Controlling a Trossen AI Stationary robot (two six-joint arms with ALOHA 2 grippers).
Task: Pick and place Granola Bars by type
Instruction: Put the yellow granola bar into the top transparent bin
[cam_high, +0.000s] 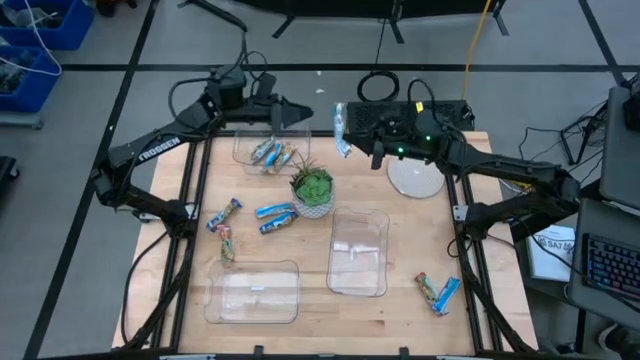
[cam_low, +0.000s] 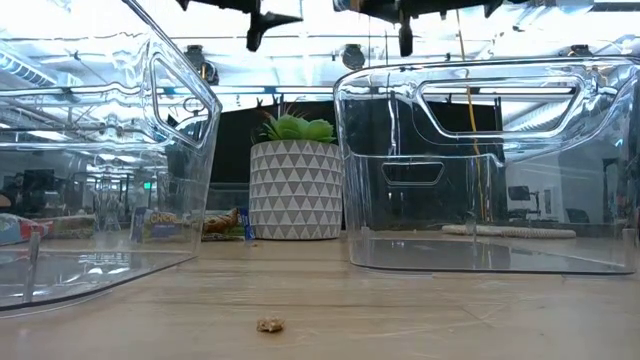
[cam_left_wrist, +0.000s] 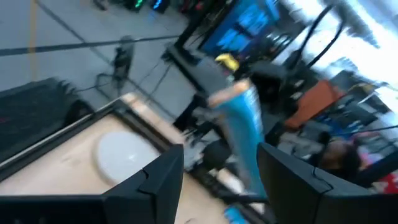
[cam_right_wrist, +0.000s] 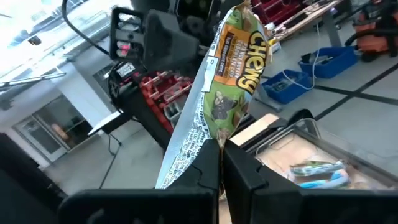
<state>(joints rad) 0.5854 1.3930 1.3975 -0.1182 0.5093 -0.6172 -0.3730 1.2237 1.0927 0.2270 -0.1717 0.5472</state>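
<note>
My right gripper (cam_right_wrist: 221, 149) is shut on one granola bar (cam_right_wrist: 233, 74) in a tan and green wrapper, high over the table's far side (cam_high: 343, 130). My left gripper (cam_left_wrist: 221, 168) is open and empty, above the far bin (cam_high: 270, 150), which holds several bars. The right arm's bar (cam_left_wrist: 242, 124) shows beyond the left fingers. Loose bars lie flat on the table: two multicoloured ones (cam_high: 225, 213) at left, two blue ones (cam_high: 278, 215) beside the plant, and a pair (cam_high: 438, 292) near the right front corner. My right gripper pinches the bar between its two fingers at one end of the wrapper (cam_right_wrist: 214, 134). The rest of the bar stands out past the fingertips. It is lifted clear of the table and of every bin.
A potted plant (cam_high: 312, 190) stands mid-table. Two clear bins, one at near left (cam_high: 252, 292) and one right of centre (cam_high: 358, 252), hold nothing. A white disc (cam_high: 415, 178) lies at far right. In the low view both grippers (cam_low: 262, 25) hang well above the bins.
</note>
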